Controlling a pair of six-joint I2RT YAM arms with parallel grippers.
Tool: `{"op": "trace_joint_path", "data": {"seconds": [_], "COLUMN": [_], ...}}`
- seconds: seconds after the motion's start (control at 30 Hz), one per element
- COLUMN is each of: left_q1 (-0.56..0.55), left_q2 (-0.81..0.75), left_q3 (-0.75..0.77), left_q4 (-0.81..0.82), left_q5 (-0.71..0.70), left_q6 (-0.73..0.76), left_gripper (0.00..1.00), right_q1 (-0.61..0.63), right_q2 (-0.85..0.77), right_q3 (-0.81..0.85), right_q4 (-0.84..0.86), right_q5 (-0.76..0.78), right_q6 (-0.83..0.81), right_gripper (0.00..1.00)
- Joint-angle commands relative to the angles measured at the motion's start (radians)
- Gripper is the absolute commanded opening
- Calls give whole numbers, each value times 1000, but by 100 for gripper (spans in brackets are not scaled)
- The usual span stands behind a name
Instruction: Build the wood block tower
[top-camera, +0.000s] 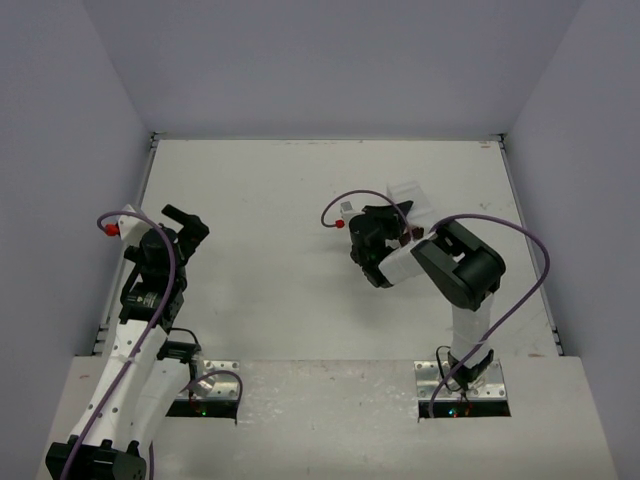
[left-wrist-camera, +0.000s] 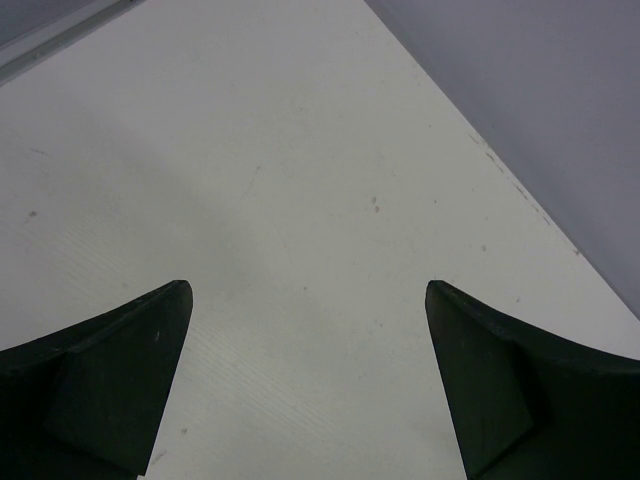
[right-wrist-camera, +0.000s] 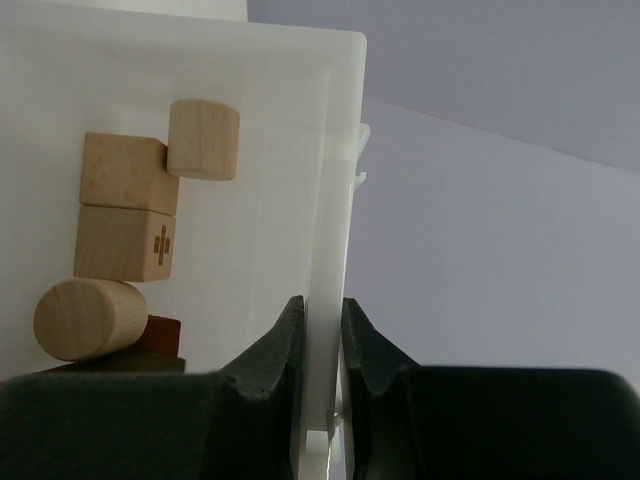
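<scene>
Our right gripper (right-wrist-camera: 322, 315) is pinching the side wall of the clear tray (right-wrist-camera: 330, 150). The wood blocks (right-wrist-camera: 125, 215) lie close together inside this tray, in the right half of the bench (top-camera: 270, 200). Our left gripper (left-wrist-camera: 305, 290) is spread wide above the bench, near its left edge.

Clear plastic tray (right-wrist-camera: 270, 120), white tbl (top-camera: 270, 200)

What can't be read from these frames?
1. Right wrist: pale blocks show, but the darker blocks are cut off by the right jaws, so the count is unknown.
2. Right wrist: the jaws clamp the tray wall. Whether it rests on the table is out of frame.
3. Top external: blocks too small; the right arm covers part of the tray.
4. Left wrist: left jaws open, only table visible.
</scene>
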Motion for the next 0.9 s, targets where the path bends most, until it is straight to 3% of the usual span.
{"op": "trace_joint_path", "data": {"seconds": [0.0,0.2,0.87], "left_q1": [10,9,8], "left_q2": [-10,-13,-30], "left_q3": [18,17,17], "left_q4": [23,21,17], "left_q5": [-8,-8,-8], "left_q6": [0,2,6], "left_gripper": [100,100,100], "right_q1": [29,40,50], "right_q2": [36,166,160], "right_q3": [3,13,34], "right_q4": [323,690,680], "right_q5": [52,35,43], "right_q6": [-202,-572,-496], "right_gripper": [0,0,0]}}
